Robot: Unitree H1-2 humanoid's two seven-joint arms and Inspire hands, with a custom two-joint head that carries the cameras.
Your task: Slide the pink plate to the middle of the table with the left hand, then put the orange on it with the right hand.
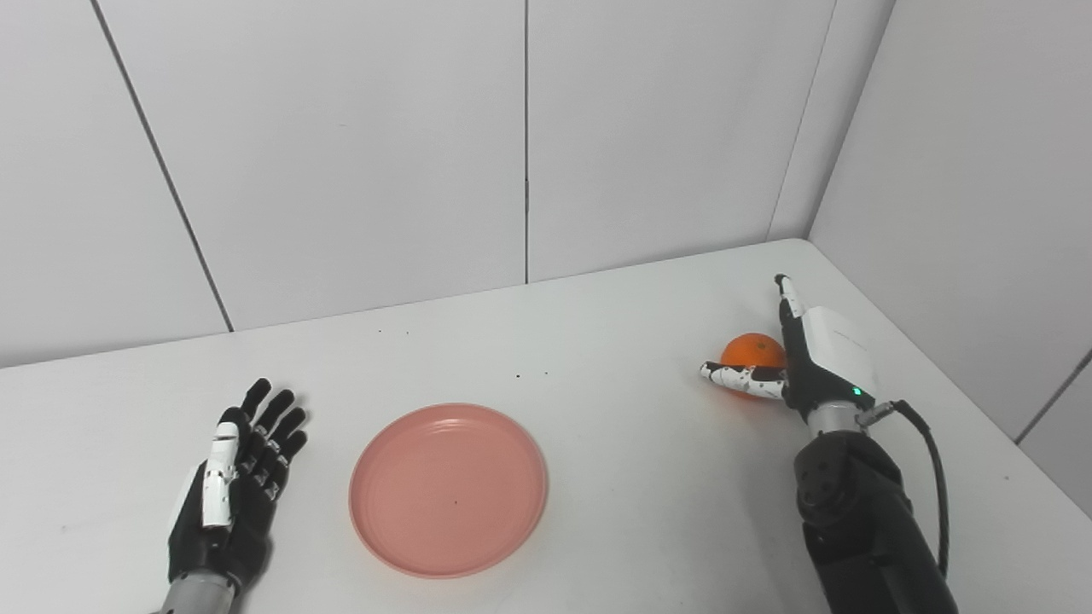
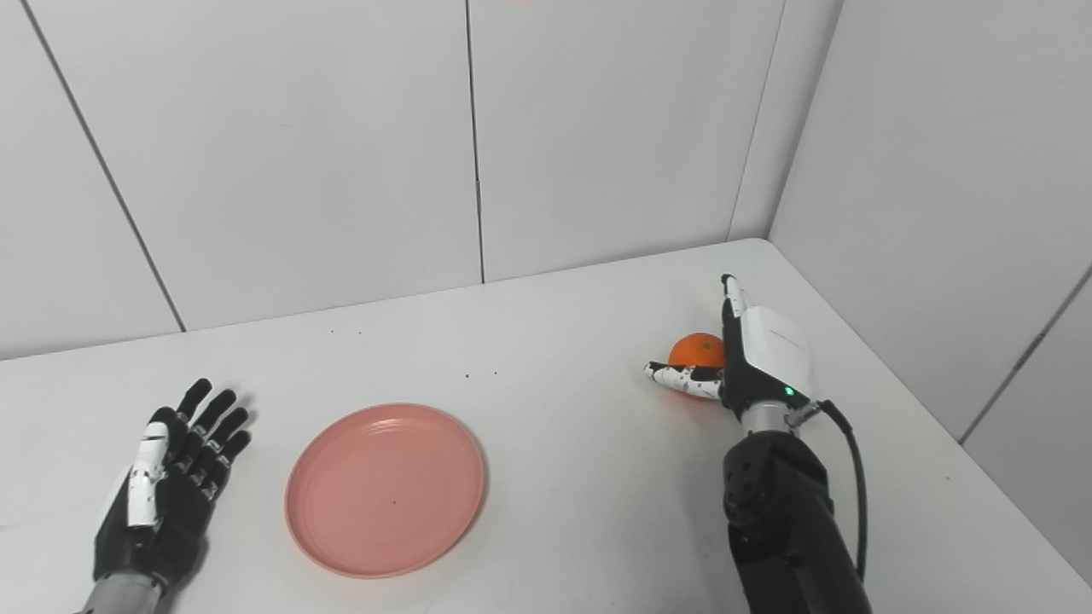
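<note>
At the far left, the left robot hand (image 1: 226, 486) lies near the front edge of the white bench (image 1: 648, 477), palm up, its fingers (image 1: 271, 418) spread and pointing away toward the wall. It holds nothing and touches nothing but the bench top.

Just to its right, apart from the fingers by a strip of bare bench, sits the pink plate (image 1: 449, 489). It lies flat and right way up, with nothing on it, a little left of the middle of the bench and toward the front edge. A few small dark specks dot the bench behind it.

Well to the right, past a wide stretch of bare bench, the orange (image 1: 751, 351) rests on the bench near the right rear corner, well apart from the plate. The right robot hand (image 1: 798, 362) stands on edge just beside it, the white back of the hand facing right and the palm facing the fruit. Its thumb (image 1: 740, 378) reaches across the front of the orange, low down, and one finger points straight up and away behind it. The hand cups the orange without being closed on it; whether the palm touches the fruit cannot be told from either view. The black forearm (image 1: 862, 529) runs down to the bottom edge, with a dark cable looping along its right side.
</note>
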